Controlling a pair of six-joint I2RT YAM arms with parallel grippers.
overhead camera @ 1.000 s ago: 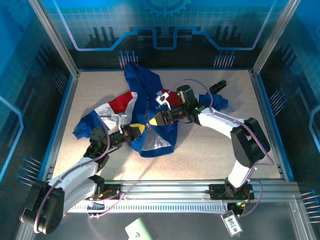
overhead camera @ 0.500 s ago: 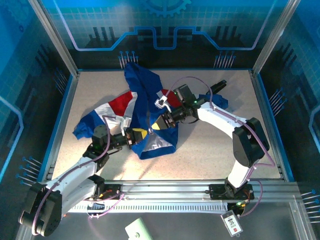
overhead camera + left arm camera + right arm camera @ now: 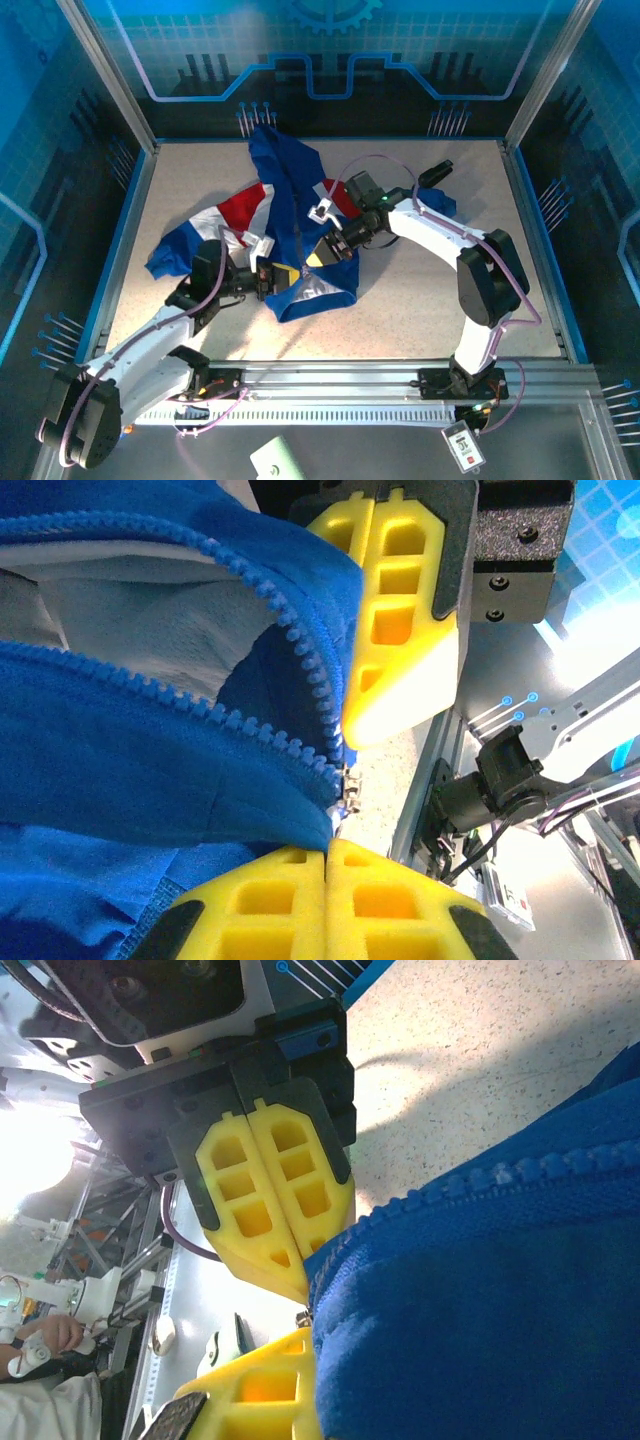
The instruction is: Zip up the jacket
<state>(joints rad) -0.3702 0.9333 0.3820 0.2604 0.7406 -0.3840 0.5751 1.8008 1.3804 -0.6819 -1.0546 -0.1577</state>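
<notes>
Jacket (image 3: 290, 190): crumpled royal-blue heap in the middle of the table (image 3: 430, 300); red and white panels spread toward the left, pale lining turned up at the near hem, front unzipped.
Right arm (image 3: 480, 275): reaching from the near right corner in over the jacket's right half.
Left arm (image 3: 150, 345): stretched low from the near left corner toward the near hem.
Hood (image 3: 280, 150): blue, bunched at the far end of the jacket, close to the back wall.
Left tool (image 3: 278, 274): closed, yellow fingers (image 3: 270, 900) pressed flat together, pinching the blue fold at the foot of the zipper.
Right tool (image 3: 322, 254): closed, tip almost meeting the left tool's tip and pinching the toothed edge. Blue cloth draped over it in the right wrist view.
Zipper (image 3: 290, 640): two rows of blue teeth standing apart, grey lining showing between them, converging downward to one point.
Black object (image 3: 435, 172): small, dark, at the far right of the table, just beyond a blue sleeve end.
Slider (image 3: 348, 788): small metal piece where the rows meet, just above the left tool's fingertips and just below the right tool's tip.
</notes>
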